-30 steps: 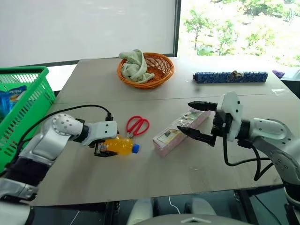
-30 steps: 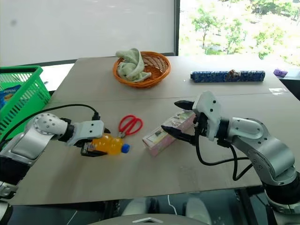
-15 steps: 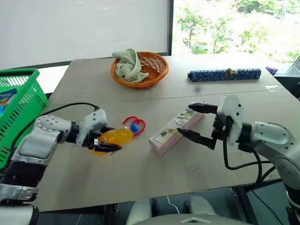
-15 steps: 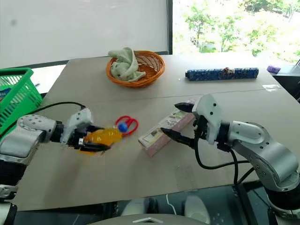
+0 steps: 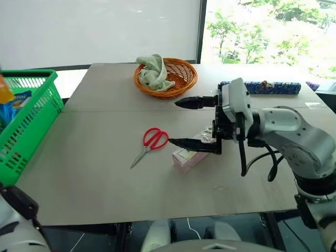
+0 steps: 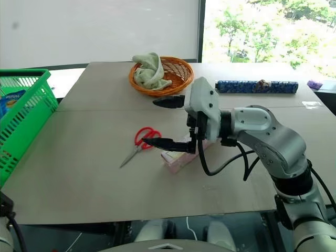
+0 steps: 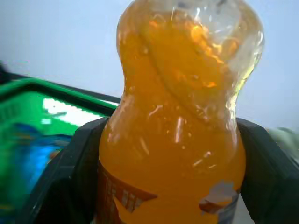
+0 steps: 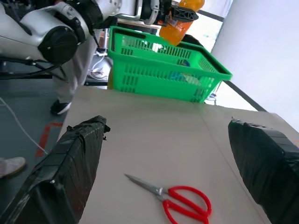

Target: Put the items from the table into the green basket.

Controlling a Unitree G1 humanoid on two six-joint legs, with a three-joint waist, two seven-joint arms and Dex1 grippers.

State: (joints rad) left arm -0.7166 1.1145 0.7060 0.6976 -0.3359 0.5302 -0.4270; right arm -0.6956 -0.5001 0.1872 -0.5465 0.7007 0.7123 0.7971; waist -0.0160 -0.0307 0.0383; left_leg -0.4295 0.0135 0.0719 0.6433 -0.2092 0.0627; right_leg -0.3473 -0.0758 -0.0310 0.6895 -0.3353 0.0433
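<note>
Office-like test room, plain table (image 5: 105,173), roller blind (image 5: 100,31), window (image 5: 268,31)

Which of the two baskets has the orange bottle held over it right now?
The green basket: the left hand holds the orange-drink bottle above its rim. The round orange wicker basket, holding a cloth, sits further back on the table.

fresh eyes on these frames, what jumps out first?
The orange-drink bottle clamped in the left gripper, held above the green basket. Then the right gripper, jaws wide open, just above the pink box, with the red-handled scissors lying beside it on the table.
</note>
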